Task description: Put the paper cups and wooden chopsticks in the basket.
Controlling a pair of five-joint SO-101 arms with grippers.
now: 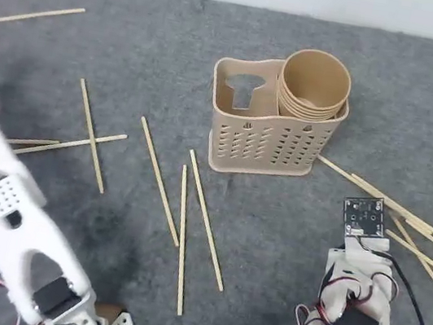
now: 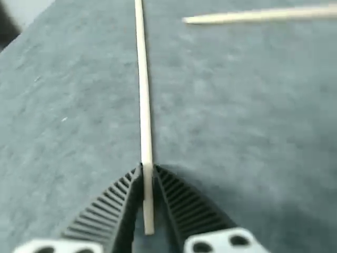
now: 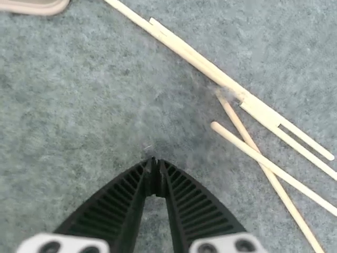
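Observation:
A beige slotted basket (image 1: 261,141) stands at the middle of the grey carpet, with a stack of brown paper cups (image 1: 315,83) in its right compartment. Wooden chopsticks lie scattered: two (image 1: 185,207) in front of the basket, some (image 1: 88,138) to the left, several (image 1: 405,221) to the right. My left gripper (image 2: 147,168) is shut on a chopstick (image 2: 142,95) that runs straight away from it, just above the carpet. My right gripper (image 3: 156,161) is shut on nothing, low over bare carpet beside a few chopsticks (image 3: 210,66).
The left arm (image 1: 4,203) reaches along the left edge; the right arm (image 1: 356,267) sits at the lower right. The basket's left compartment (image 1: 245,89) holds no cups. One chopstick (image 1: 30,15) lies far back left. A basket corner (image 3: 31,5) is near the right gripper.

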